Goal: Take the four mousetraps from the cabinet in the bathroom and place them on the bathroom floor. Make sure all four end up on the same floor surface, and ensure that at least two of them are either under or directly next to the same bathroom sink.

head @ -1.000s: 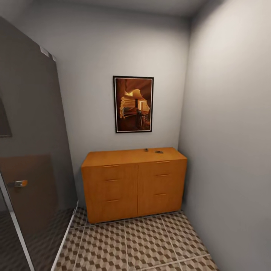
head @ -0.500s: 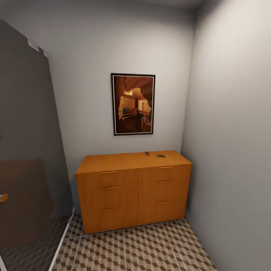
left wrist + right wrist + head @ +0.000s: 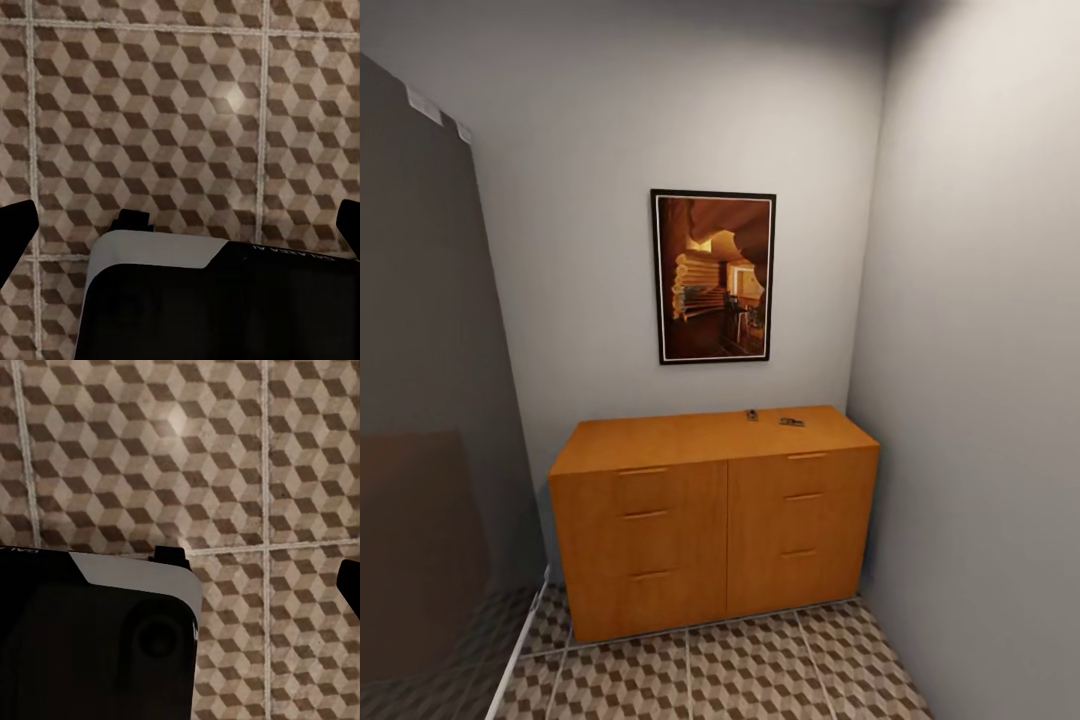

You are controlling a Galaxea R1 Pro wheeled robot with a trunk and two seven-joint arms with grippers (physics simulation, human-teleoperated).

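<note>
On the cabinet top, two mousetraps near its back right; both grippers open and empty

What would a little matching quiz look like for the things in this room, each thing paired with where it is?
Things:
1. framed picture
2. small dark objects
3. cabinet
4. patterned tiles

Places:
A. on the cabinet's flat top, toward its right end
B. standing against the back wall, in the corner
C. hanging on the wall above the cabinet
D. covering the floor in front of the cabinet

Pairs: 1-C, 2-A, 3-B, 4-D
</note>
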